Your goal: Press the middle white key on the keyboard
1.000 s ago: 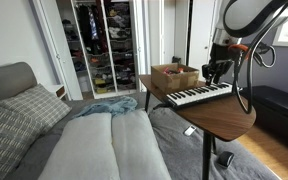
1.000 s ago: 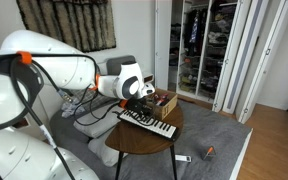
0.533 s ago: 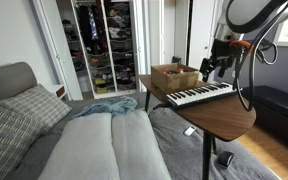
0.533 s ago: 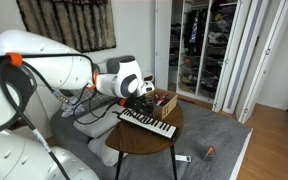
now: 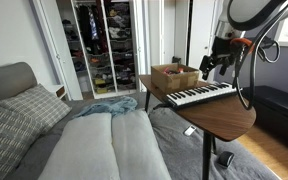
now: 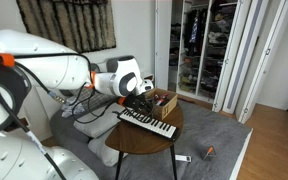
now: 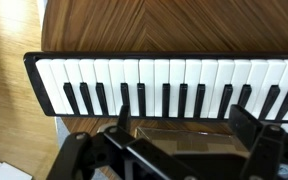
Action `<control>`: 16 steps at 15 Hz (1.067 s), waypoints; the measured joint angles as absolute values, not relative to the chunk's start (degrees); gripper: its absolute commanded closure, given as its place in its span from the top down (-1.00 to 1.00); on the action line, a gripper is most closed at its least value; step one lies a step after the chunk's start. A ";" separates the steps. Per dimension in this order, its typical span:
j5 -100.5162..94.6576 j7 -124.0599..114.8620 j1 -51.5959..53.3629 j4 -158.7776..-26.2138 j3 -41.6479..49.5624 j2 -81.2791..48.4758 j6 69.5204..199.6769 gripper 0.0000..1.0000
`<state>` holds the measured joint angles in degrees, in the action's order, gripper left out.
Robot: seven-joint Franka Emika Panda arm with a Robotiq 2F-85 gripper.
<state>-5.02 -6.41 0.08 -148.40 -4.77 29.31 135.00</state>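
The keyboard [image 5: 200,95] [image 6: 148,123] [image 7: 164,78], slim and black with a row of white keys and short black keys, lies across the round wooden table [image 5: 224,118]. My gripper [image 5: 214,67] [image 6: 142,97] [image 7: 184,120] hangs just above the keyboard's back edge, beside the brown box. In the wrist view its two dark fingers [image 7: 123,115] stand wide apart with nothing between them, over the black keys' ends. The jaws are open and touch no key.
A brown open-topped box [image 5: 174,76] [image 6: 163,102] stands on the table right behind the keyboard. A bed with grey pillows [image 5: 24,110] lies beside the table. An open closet [image 5: 102,45] is at the back. Small items lie on the floor [image 6: 209,151].
The gripper has lifted slightly off the keyboard and its jaws have spread from partly closed to wide open. The keyboard has not moved.
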 measured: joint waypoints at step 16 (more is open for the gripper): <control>-5.02 -15.36 -1.02 -148.45 -6.92 38.28 124.24 1.00</control>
